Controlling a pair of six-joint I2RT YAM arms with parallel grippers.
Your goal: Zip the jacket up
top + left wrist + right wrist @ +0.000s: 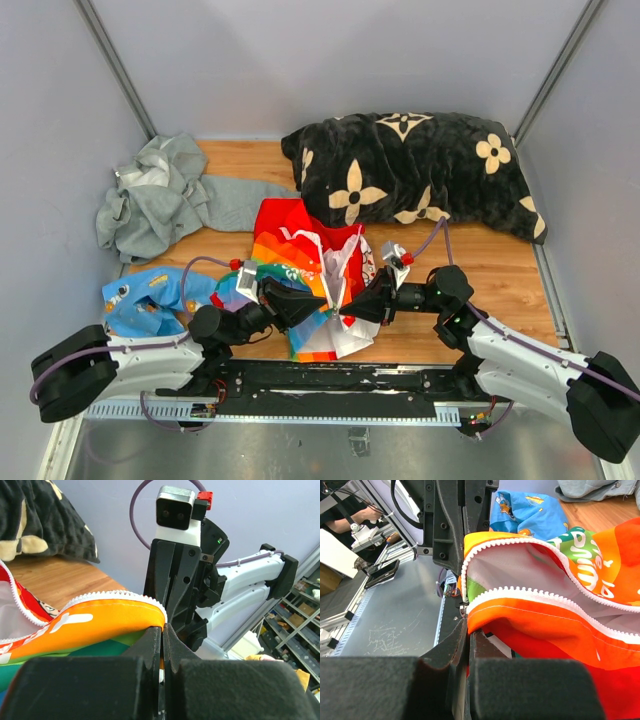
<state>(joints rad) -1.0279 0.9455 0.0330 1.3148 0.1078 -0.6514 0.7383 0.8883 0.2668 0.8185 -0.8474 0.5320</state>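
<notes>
The jacket (305, 262), red with rainbow stripes and white lining, lies open in the middle of the wooden table. My left gripper (328, 311) is shut on the jacket's bottom hem; in the left wrist view (162, 630) orange cloth with white zipper teeth (112, 596) runs into the closed jaws. My right gripper (345, 316) faces it tip to tip and is shut on the other hem corner; in the right wrist view (467, 630) red-orange cloth (545, 630) is pinched. The two rows of white zipper teeth (520, 591) are apart.
A black pillow with cream flowers (410, 170) lies at the back right. A grey hooded sweatshirt (160, 200) is at the back left. A small light-blue garment (150, 297) lies front left, also in the right wrist view (530, 512). The metal front edge (320, 385) is just below the grippers.
</notes>
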